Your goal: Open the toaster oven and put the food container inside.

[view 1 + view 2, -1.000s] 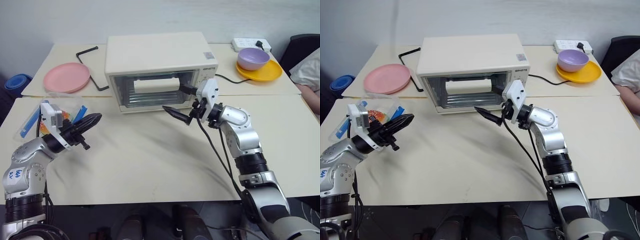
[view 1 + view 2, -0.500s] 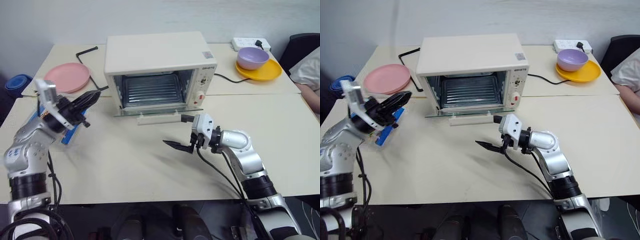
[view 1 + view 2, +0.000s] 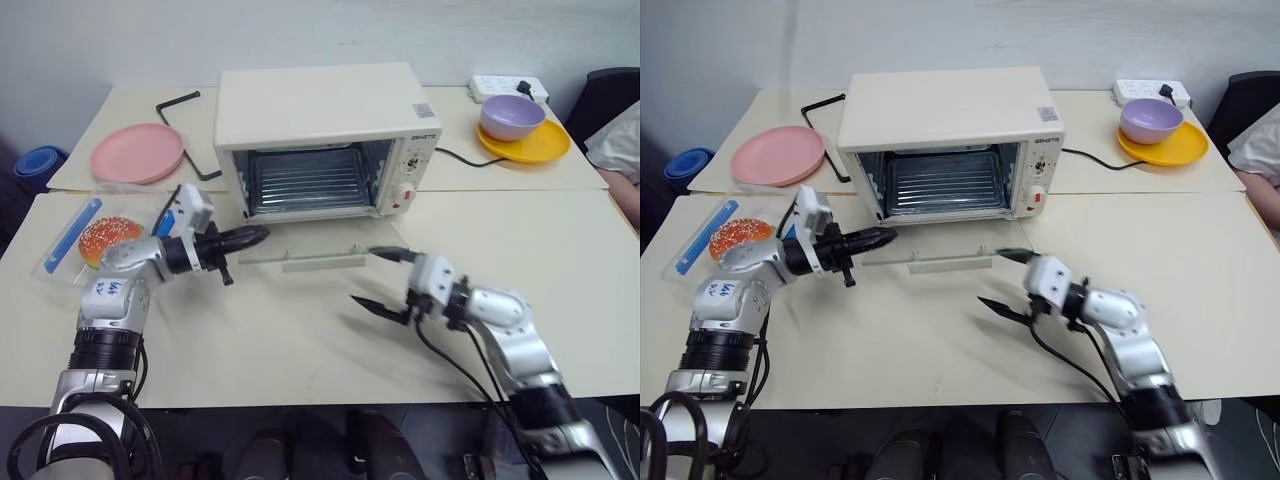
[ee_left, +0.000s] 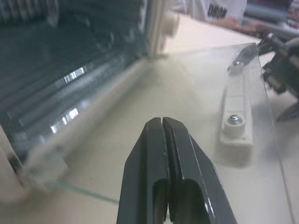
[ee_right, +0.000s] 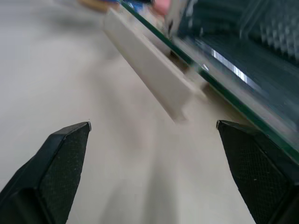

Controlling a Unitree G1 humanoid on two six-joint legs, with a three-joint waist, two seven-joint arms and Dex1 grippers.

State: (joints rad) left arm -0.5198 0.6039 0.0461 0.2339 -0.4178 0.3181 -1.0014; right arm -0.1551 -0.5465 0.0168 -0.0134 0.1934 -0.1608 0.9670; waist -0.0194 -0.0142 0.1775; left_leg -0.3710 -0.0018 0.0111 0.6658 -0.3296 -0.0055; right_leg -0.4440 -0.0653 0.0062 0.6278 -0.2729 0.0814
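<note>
The food container (image 3: 95, 235) lies on the worktop (image 3: 300, 330) at the far left, near the pink plate (image 3: 137, 153), with the toy burger showing through its clear top. Nothing is holding it. Just to its right is the left end effector (image 3: 250, 236). Its two black fingers are pressed tight together with nothing between them, and the tip hangs over the left end of the glass door (image 3: 300, 254), which is open but not yet flat in front of the toaster oven (image 3: 325, 135). The wire rack inside is bare. To the right, the right end effector (image 3: 385, 278) sits low over the worktop near the right end of the door, fingers spread wide and holding nothing. So the opening step is still in hand, and the putting-in step comes after it. Once the door is fully down, I think the next move calls for the left arm to go back to the box, open its fingers, grip the box and carry it level over the door and onto the rack. One second ago the door was shut and the right end effector was up at the oven front; now the door is partly down and that arm has dropped away. The left end effector was over by the container then, and it has swung across toward the oven.
</note>
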